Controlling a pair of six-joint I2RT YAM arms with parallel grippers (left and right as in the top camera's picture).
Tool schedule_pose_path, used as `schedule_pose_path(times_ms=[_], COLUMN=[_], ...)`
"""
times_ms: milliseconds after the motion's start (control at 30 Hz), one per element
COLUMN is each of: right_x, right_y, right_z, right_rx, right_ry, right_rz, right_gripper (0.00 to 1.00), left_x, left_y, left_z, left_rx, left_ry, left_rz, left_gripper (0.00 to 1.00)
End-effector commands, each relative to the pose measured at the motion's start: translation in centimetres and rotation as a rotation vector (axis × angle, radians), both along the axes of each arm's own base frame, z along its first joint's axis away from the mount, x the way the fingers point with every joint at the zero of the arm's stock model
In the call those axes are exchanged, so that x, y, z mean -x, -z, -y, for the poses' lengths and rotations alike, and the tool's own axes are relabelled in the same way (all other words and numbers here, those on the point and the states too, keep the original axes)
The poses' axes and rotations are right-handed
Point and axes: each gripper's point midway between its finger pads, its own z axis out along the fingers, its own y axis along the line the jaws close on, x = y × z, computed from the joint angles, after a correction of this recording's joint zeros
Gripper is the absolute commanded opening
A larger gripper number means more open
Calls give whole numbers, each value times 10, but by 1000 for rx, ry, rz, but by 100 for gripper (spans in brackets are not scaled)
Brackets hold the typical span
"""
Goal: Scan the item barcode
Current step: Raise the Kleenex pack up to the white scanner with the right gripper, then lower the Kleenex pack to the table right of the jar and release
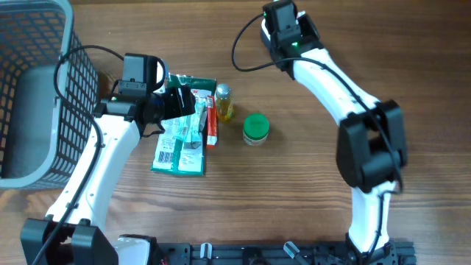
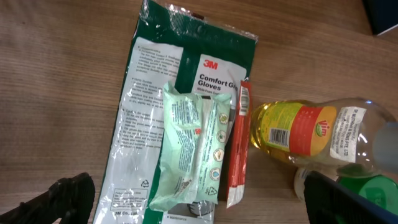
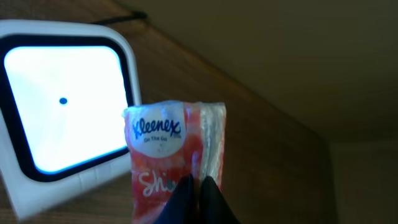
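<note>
One tissue pack stands upright, pinched in the right gripper, scanner just beside. Left gripper gapes, empty.

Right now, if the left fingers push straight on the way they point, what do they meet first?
Probably the pale green wipes pack, which lies on the 3M gloves pack between the open left fingers; depth is unclear.

The table under me is wood, matt with a fine grain. The glove packet is glossy plastic film, creased and catching glare; the wipes pack on it looks softer, satiny. The bottle is clear smooth plastic with a shiny label. My tissue pack is slick film — the scanner hard white plastic, its window smooth.
</note>
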Motion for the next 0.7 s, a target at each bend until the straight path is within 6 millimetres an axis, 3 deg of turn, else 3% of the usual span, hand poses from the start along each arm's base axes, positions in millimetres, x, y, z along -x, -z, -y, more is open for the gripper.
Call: schedule_pose_path(times_ms=[0, 100, 133, 267, 333, 433, 667], right_x=[32, 78, 109, 187, 216, 242, 271], right_y=[-99, -112, -105, -69, -52, -26, 42], right_z=[10, 20, 25, 46, 58, 68, 74], right_rx=[-200, -366, -455, -620, -619, -583, -582], right_ry=[44, 94, 135, 370, 477, 577, 773], right_rz=[132, 38, -69, -380, -493, -591, -636], right_gripper=[4, 4, 4, 4, 4, 4, 5], left_x=[-3, -3, -3, -3, -3, -3, -3], left_y=[-5, -5, -5, -5, -5, -5, -5], left_z=[1, 1, 1, 1, 1, 1, 1], left_rx=[17, 17, 17, 17, 17, 17, 17], left_ry=[-9, -9, -9, -9, -9, -9, -9], left_rz=[11, 11, 11, 11, 11, 11, 11], left_gripper=[100, 100, 100, 100, 100, 100, 100])
